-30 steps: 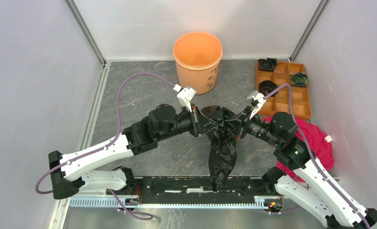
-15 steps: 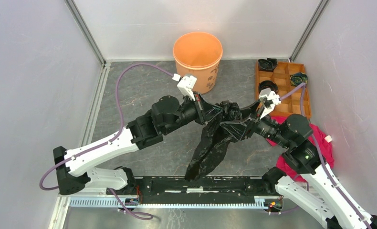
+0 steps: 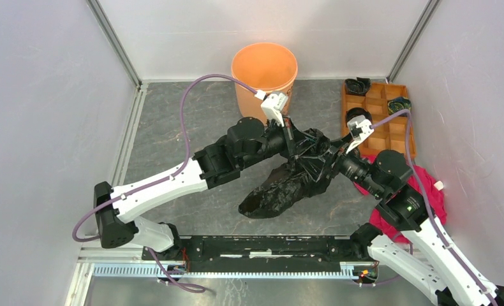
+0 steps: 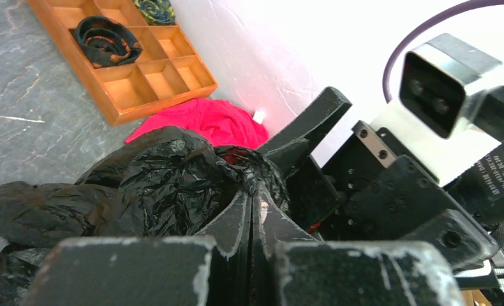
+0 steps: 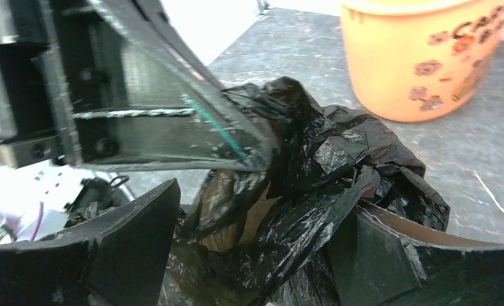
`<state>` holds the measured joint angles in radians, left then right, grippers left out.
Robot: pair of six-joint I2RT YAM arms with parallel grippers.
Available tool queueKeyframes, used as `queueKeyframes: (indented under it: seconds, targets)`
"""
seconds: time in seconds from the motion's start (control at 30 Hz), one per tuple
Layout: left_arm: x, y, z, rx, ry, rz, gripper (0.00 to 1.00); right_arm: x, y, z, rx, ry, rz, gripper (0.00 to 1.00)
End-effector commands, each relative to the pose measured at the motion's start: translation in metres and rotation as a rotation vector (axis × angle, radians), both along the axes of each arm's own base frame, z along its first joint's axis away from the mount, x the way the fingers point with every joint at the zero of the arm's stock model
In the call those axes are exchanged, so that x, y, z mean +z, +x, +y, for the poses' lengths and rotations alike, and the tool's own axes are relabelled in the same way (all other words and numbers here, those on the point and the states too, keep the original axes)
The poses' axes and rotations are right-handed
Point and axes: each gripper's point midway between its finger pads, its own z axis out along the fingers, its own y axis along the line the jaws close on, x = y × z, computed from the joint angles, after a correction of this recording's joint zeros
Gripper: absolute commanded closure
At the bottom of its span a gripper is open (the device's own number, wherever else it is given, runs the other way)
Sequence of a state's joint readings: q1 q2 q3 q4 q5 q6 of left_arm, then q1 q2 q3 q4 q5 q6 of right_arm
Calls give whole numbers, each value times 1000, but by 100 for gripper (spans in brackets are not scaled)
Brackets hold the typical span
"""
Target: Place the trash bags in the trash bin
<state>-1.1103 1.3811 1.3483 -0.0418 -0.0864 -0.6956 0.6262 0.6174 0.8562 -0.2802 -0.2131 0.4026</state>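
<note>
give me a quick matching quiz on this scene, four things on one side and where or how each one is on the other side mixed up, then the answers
1 black trash bag
2 orange bucket
3 pink-red cloth
4 wooden tray

a standing upright at the far end
b holding coiled black rolls
c pinched in the left gripper
d crumpled next to the tray's near end

Pairs: 1-c, 2-a, 3-d, 4-b

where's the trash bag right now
Top view: the trash bag is in the middle of the table, its top pinched in the left gripper, in front of the trash bin.
</note>
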Motion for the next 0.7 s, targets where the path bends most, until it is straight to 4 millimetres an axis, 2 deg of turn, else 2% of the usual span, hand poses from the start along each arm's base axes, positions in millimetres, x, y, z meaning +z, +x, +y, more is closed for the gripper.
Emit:
queueKeyframes:
  seconds: [0.0, 0.1, 0.17, 0.23, 0.3, 0.4, 0.47, 0.53, 0.6, 0.67]
  targets:
    - [41, -3, -12, -46, -107, -53, 98, 14, 20, -20, -173, 38, 5, 20]
    - [42, -5, -18, -68, -118, -47, 98, 9, 28, -28, -241, 51, 9, 45]
    - [42, -7, -19, -79, -113, -53, 91, 2, 31, -31, -265, 53, 7, 66]
    - [41, -5, -14, -66, -83, -74, 70, -5, 33, -36, -292, 39, 7, 86]
    - [32, 1, -1, -14, -5, -90, 42, -14, 34, -46, -332, 12, 6, 97]
    - [10, 23, 36, 150, 164, -100, 10, -29, 31, -65, -402, -47, -3, 99]
    - [0, 38, 61, 229, 238, -99, 2, -35, 29, -80, -457, -79, -11, 99]
    - [-17, 61, 93, 301, 310, -60, 0, -35, 26, -97, -518, -96, -34, 99]
    - [-28, 87, 124, 349, 317, 13, 0, -28, 21, -110, -562, -91, -64, 99]
    - [-31, 116, 157, 429, 304, 58, 0, -17, 17, -117, -579, -77, -101, 99]
